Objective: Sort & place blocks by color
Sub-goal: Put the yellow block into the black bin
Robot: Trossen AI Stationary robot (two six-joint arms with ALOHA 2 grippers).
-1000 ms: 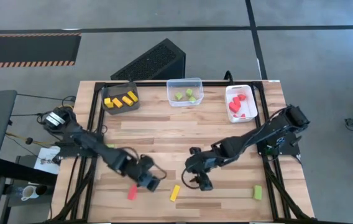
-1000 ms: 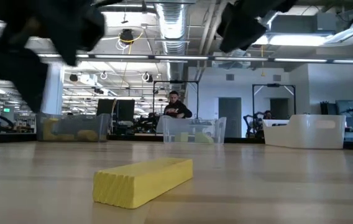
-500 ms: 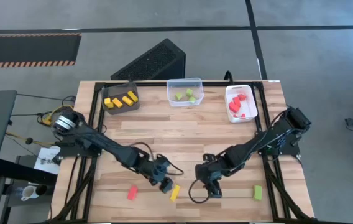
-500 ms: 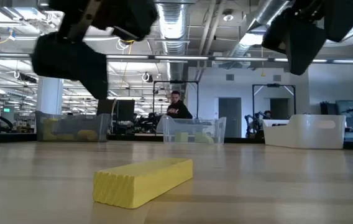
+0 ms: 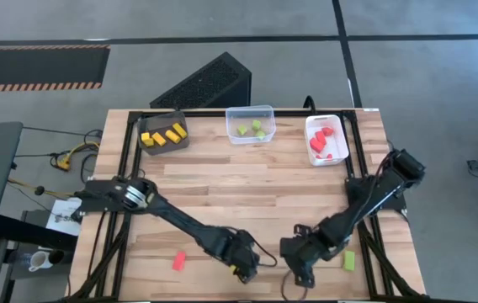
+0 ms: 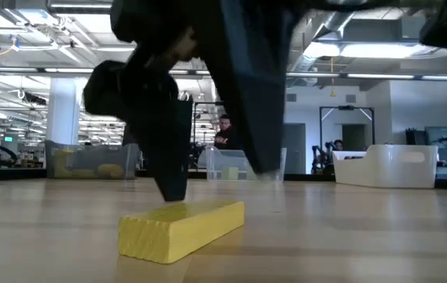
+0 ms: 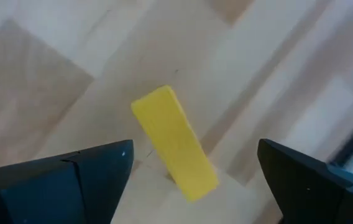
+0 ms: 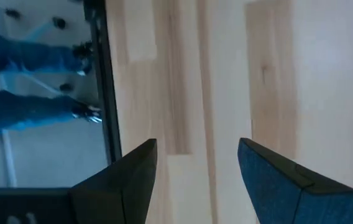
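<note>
No legible text, labels or numbers anywhere

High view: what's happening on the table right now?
Colour sort in progress. The left gripper is open and down over a loose yellow block near the table's front edge, fingers on either side, not yet closed. The right gripper is open over bare wood close by, holding nothing. A red block and a green block lie loose. At the back, yellow blocks sit in the brown bin, green in the clear bin, red in the white bin.

Dark jointed arms, black wedge-shaped fingers (image 7: 71, 183).
</note>
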